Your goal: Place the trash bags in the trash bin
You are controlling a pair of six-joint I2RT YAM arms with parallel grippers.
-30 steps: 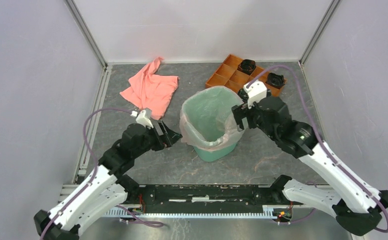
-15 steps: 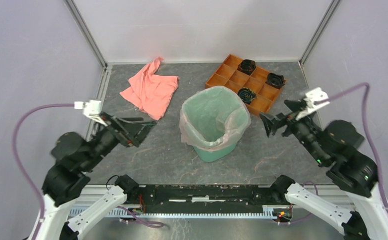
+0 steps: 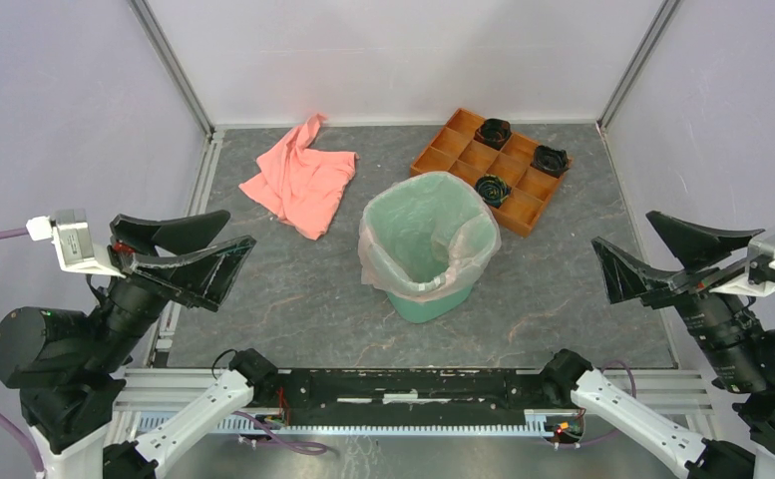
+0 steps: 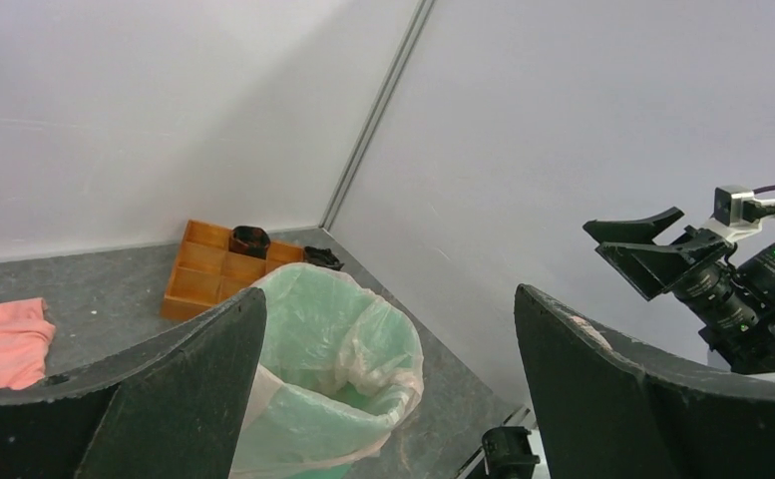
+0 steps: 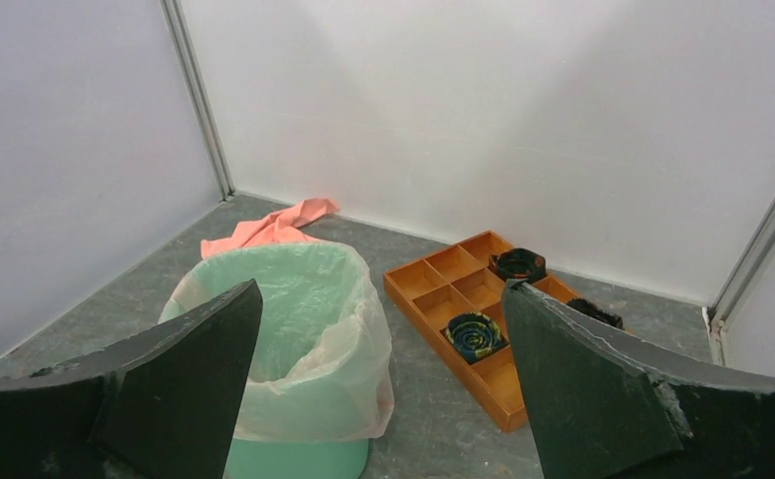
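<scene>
The mint-green trash bin (image 3: 425,304) stands upright at the middle of the table. The pale pink trash bag (image 3: 381,261) lines it, with its edge folded out over the rim. My left gripper (image 3: 235,230) is open and empty, raised high at the near left, well clear of the bin. My right gripper (image 3: 622,230) is open and empty, raised high at the near right. The left wrist view shows the bag (image 4: 363,349) between my open left gripper (image 4: 390,294). The right wrist view shows the bag (image 5: 313,379) and the bin (image 5: 298,461) below my open right gripper (image 5: 381,287).
A salmon-pink cloth (image 3: 301,180) lies crumpled at the back left. An orange compartment tray (image 3: 433,160) with dark rolled items in three cells sits at the back right, close behind the bin. White walls enclose the table on three sides.
Both grippers moved away from the bin and drew back and up toward the near corners, jaws staying open. The bag stays draped over the rim.
</scene>
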